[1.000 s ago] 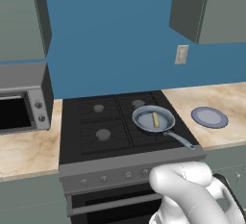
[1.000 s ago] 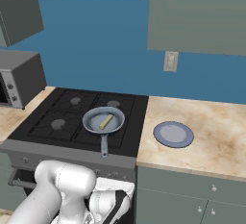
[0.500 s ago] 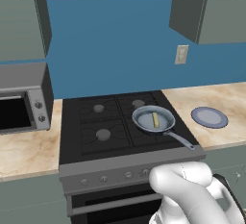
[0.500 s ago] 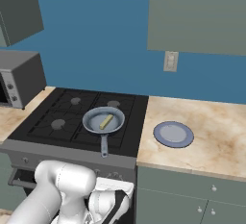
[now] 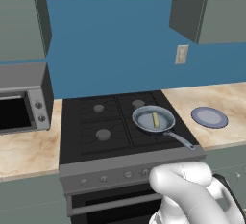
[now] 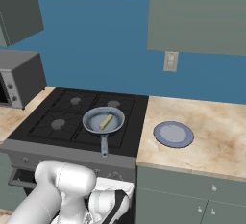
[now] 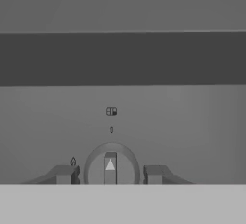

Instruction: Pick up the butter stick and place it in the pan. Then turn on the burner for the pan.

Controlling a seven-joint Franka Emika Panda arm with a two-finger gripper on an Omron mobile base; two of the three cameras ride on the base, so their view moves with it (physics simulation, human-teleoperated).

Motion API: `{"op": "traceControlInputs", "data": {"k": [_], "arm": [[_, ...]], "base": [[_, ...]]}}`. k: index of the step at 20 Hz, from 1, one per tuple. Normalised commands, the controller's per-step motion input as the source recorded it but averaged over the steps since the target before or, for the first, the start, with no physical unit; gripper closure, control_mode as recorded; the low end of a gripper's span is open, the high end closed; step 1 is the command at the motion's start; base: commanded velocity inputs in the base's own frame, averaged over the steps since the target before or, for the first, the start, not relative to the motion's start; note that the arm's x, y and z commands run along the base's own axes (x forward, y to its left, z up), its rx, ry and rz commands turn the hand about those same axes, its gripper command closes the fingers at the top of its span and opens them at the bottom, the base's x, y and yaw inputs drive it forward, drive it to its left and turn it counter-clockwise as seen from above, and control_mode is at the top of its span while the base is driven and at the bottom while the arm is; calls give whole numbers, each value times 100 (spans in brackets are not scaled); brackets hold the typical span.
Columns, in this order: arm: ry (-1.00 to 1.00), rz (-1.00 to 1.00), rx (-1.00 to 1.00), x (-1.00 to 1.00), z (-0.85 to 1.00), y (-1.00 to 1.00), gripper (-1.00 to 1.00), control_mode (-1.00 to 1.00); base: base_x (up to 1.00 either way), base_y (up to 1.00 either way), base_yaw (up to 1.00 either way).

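Two-finger dark gripper (image 7: 109,174) low at stove front panel (image 7: 123,122); fingertips (image 7: 63,174) apart, flanking round grey control knob (image 7: 111,166), narrow gaps each side, contact unclear. Small pale yellow butter stick (image 5: 155,119) lies inside round shallow grey-blue pan (image 5: 144,123) on front right burner (image 5: 158,131). Flat blue-grey plate (image 6: 173,134) on marble counter (image 6: 216,136), well apart from pan.
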Motion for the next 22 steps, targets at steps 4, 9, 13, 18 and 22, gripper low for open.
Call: {"op": "traceControlInputs", "data": {"k": [4,9,13,18,22], "arm": [[0,0,0,0,0,0,100,-100],[0,0,0,0,0,0,100,-100],[0,0,0,0,0,0,100,-100],[0,0,0,0,0,0,100,-100],[0,0,0,0,0,0,100,-100]], "base": [[0,0,0],[0,0,0],[0,0,0],[0,0,0],[0,0,0]]}}
